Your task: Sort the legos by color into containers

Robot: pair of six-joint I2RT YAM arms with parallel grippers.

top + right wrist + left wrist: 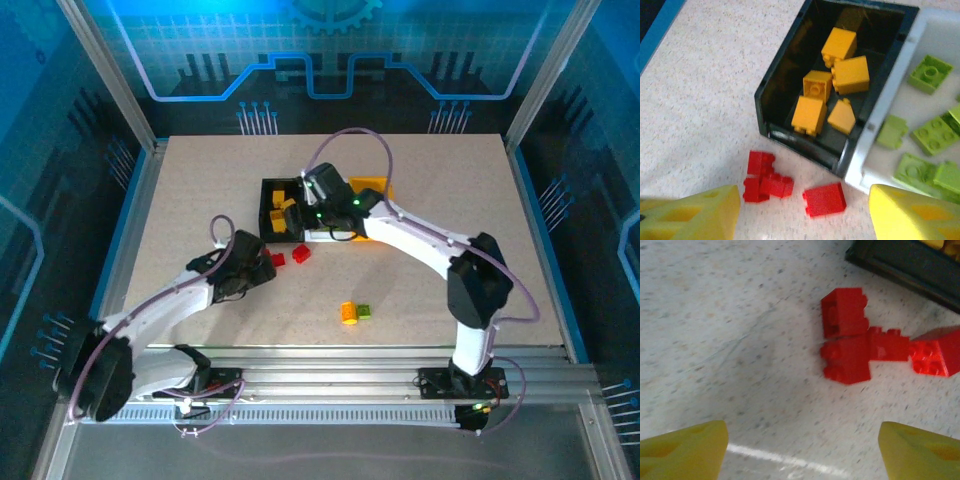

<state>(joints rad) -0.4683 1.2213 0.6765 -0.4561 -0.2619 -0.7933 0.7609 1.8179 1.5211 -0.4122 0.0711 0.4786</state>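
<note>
While five yellow-orange legos (837, 80) sit in the black bin (782, 85) and green legos (930, 132) lie in the white bin (860, 160) joined to it, a cluster of red legos (765, 180) and one loose red brick (825, 200) rest on the worktop (705, 100) just outside the black bin's near corner. Nearer the arms, an orange brick (348, 312) and a green brick (364, 312) touch, well apart from the bins. The yellow bin (375, 185) shows past the right arm. The right hand (802, 222) hovers by the black bin's corner, fingers apart and empty. The left hand (802, 450) hangs near the red cluster, fingers spread, holding nothing.
</note>
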